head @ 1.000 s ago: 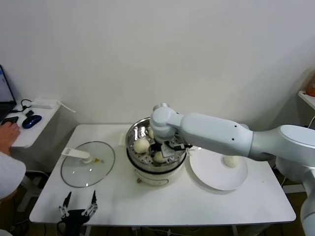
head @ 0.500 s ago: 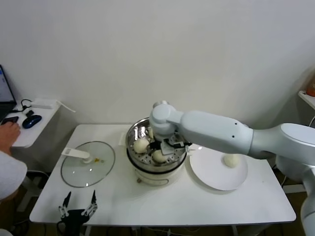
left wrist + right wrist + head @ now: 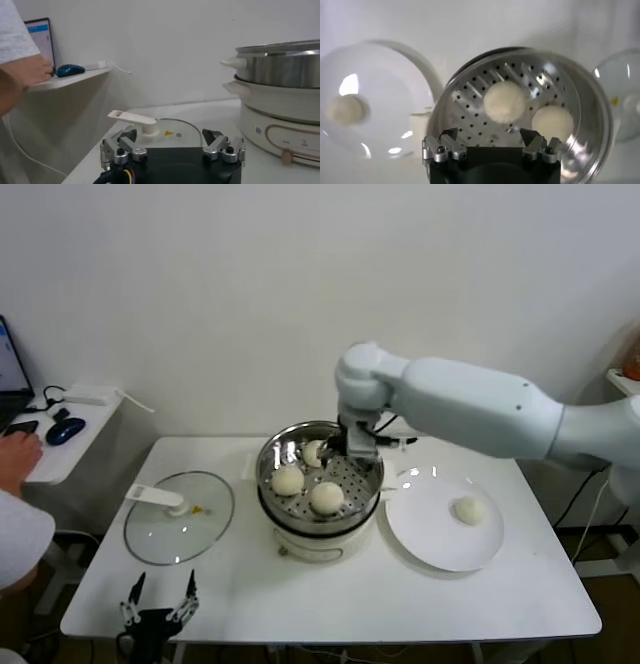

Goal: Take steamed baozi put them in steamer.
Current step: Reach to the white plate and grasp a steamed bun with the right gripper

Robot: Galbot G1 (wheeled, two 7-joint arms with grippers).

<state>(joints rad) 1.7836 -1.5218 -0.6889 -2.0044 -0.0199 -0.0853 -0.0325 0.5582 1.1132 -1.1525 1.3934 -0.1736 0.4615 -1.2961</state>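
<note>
A white table (image 3: pixel 300 604) stands against a plain white wall, and everything you need sits on it. One steamed baozi (image 3: pixel 469 510) is left on the round white plate (image 3: pixel 420 539) at the table's right side. Three more baozi (image 3: pixel 326 498) already lie inside the steamer (image 3: pixel 272 456), the shiny perforated steel basket on its white pot base at the table's centre, just left of the plate and nearly touching it.

Your right gripper (image 3: pixel 352 446) hangs above the steamer's back rim with its jaws spread wide and nothing between them. The last bun therefore lies to that gripper's right and nearer the front edge, so the next move likely swings rightward over the plate. A bun is round, so no grip angle is favoured.

Your left gripper (image 3: pixel 158 612) is parked low at the front left corner, jaws apart, near the glass lid (image 3: pixel 178 518) and well away from the plate. The right arm is much the nearer.
</note>
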